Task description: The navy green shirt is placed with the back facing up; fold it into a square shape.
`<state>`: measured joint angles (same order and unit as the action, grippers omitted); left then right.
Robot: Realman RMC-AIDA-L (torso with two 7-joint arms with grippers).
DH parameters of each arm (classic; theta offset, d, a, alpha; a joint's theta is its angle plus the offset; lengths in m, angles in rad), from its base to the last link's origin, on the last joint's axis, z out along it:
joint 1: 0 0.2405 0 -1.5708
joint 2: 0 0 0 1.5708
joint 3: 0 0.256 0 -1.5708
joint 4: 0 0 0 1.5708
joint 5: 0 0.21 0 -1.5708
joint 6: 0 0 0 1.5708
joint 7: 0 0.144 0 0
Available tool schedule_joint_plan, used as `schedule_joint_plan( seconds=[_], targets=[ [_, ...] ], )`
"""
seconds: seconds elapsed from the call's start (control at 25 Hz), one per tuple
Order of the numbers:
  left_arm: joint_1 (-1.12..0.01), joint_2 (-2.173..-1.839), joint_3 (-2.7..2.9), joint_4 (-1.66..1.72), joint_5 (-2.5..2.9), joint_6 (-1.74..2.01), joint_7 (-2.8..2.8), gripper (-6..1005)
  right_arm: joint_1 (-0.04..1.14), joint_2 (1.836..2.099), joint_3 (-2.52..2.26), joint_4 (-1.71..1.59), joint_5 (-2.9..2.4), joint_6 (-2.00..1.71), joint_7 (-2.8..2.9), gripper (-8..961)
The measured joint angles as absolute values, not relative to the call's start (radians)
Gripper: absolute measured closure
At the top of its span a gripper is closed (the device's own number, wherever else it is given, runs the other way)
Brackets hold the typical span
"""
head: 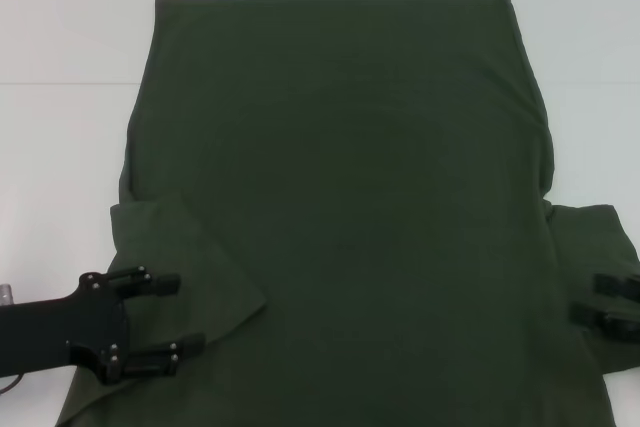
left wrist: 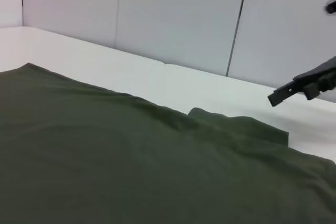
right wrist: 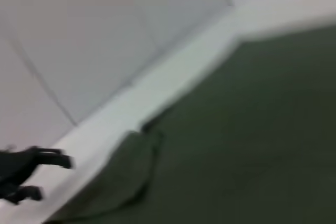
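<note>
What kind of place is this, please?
Probably a robot test bench in a lab, not a home: a bare white table, plain white wall panels close behind it, and only a green shirt spread between the left tool and right tool.

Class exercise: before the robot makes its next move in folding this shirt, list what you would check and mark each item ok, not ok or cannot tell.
1. Shirt lies flat, plain back up: ok.
2. Left gripper open over the left sleeve: ok.
3. Right gripper open at the right sleeve: ok.
4. Either gripper holding cloth yet: not ok, neither does.
5. Sleeves spread flat: not ok, the left one is already folded onto the body.
6. Near edge of the shirt in sight: cannot tell, it runs out of the head view.
</note>
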<state>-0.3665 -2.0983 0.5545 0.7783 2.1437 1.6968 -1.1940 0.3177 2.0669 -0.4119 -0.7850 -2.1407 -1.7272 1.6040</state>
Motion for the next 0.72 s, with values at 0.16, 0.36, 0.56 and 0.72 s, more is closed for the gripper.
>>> schedule_joint_plan(
  seconds=[0.16,0.36,0.56,0.72],
  targets=[
    [-0.367,-2.098,0.559,0.784,2.141,1.706,-1.192,185,0.328,2.044,-0.407,-0.959,-2.277,-1.759,1.970,12],
    [-0.377,-2.096,0.563,0.785,2.142,1.716,-1.189,185,0.386,2.019,-0.410,-1.084,-2.446,-1.817,2.283,12],
    [-0.380,-2.093,0.563,0.787,2.143,1.724,-1.189,186,0.472,2.007,-0.415,-1.113,-2.588,-1.841,2.452,11],
    [-0.380,-2.091,0.560,0.787,2.141,1.727,-1.188,185,0.541,2.008,-0.416,-1.101,-2.707,-1.794,2.490,11]
  ],
)
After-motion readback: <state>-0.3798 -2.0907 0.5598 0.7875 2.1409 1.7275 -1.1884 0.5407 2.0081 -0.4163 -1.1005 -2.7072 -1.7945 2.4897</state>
